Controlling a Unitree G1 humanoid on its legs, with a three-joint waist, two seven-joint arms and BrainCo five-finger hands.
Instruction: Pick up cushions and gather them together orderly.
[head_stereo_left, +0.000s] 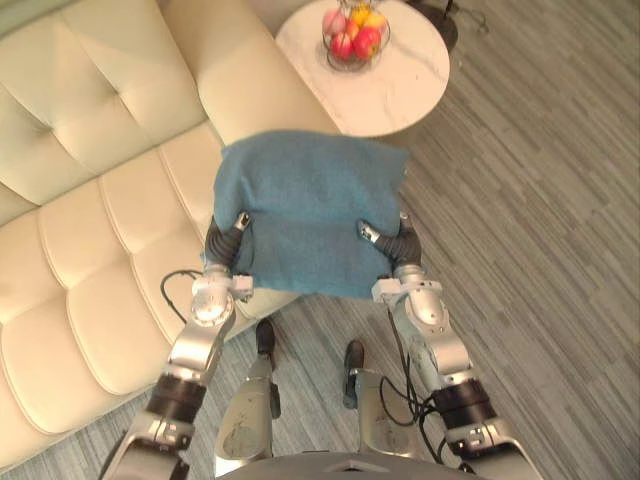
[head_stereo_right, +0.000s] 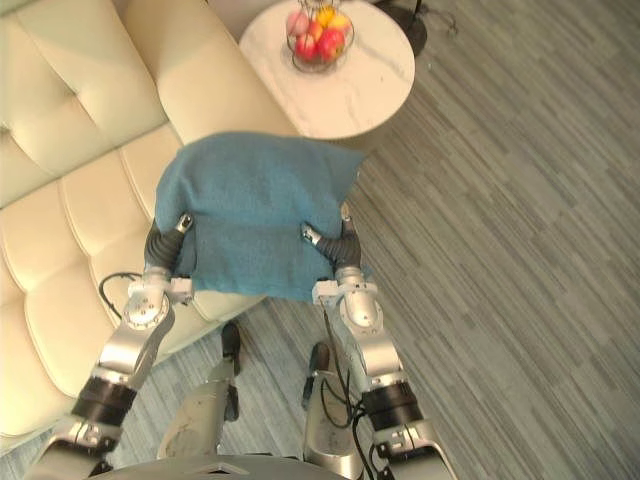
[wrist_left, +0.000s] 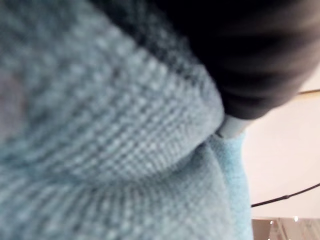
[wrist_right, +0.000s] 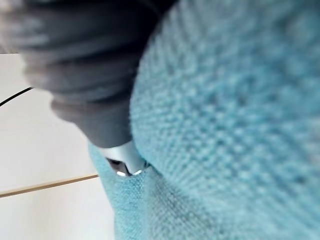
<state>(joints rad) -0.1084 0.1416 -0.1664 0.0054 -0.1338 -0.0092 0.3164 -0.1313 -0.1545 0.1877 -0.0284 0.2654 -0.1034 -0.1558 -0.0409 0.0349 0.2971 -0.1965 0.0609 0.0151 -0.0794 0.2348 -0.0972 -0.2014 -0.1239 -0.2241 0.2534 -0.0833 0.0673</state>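
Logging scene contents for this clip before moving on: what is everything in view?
cushion: one, blue, knitted, held up between both hands in front of the robot
sofa: one, cream, tufted, on the robot's left
side table: one, round, white marble top, beyond the cushion
fruit bowl: one, wire, holding red and yellow fruit, on the side table
floor: grey wood planks, to the right
left hand: thumb over the cushion's left side, gripping it by that side
right hand: thumb over the cushion's right side, gripping it by that side
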